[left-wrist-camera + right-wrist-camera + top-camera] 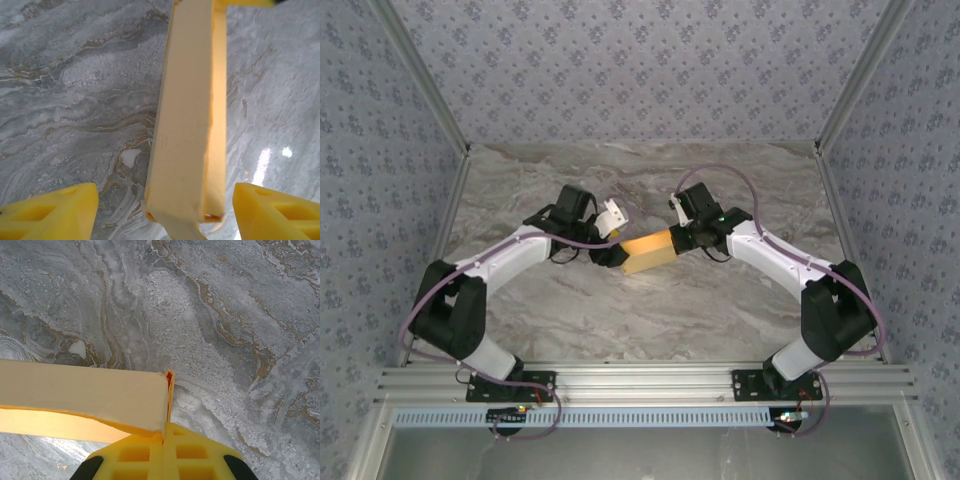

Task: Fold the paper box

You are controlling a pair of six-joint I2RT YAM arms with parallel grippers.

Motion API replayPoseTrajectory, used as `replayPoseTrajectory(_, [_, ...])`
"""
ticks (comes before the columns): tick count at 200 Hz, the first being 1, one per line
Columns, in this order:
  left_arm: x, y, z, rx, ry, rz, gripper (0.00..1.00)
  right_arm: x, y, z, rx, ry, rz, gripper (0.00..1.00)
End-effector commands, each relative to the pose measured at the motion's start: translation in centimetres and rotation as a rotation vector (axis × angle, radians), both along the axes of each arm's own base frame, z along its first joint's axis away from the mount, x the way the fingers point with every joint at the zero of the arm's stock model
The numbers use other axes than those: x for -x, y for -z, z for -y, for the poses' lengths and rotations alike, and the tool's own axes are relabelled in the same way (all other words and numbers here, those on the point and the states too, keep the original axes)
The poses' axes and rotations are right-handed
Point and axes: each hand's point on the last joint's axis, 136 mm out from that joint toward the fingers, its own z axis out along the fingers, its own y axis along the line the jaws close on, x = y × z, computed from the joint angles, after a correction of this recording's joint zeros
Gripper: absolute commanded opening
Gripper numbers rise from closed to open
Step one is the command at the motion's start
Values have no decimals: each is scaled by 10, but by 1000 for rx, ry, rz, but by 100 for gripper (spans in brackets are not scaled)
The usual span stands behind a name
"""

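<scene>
The paper box (pixel 648 250) is a long, partly folded yellow-orange cardboard box held just above the marble table, between the two arms. My right gripper (pixel 682 240) is shut on the box's right end. In the right wrist view a thin orange flap edge of the paper box (pixel 85 395) runs down between the closed yellow fingers (pixel 135 455) of the right gripper (pixel 165 432). My left gripper (pixel 610 252) is at the box's left end. In the left wrist view the paper box (pixel 190 125) stands edge-on inside the left gripper (pixel 165 205), which is open; its fingers (pixel 60 210) stand clear of the cardboard on both sides.
The grey marble table (pixel 620 320) spreads around the arms. Patterned walls close the back and both sides. An aluminium rail (pixel 640 380) with the arm bases runs along the near edge.
</scene>
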Motion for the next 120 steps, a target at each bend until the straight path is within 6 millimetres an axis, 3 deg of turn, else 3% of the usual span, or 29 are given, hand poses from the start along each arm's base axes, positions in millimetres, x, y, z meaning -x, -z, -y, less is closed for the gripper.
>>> replayPoseTrajectory(1, [0,-20,-6,56,-115,-9,69,4,-10,2,7,16,0,1])
replayPoseTrajectory(41, [3,-13,-21,-10,-287,-71,55,3,-12,1,8,18,6,1])
replayPoseTrajectory(89, [21,-2,-12,-51,-278,-113,39,3,-13,2,12,19,9,1])
replayPoseTrajectory(120, [20,3,-7,-62,-278,-126,25,3,-14,0,6,18,10,1])
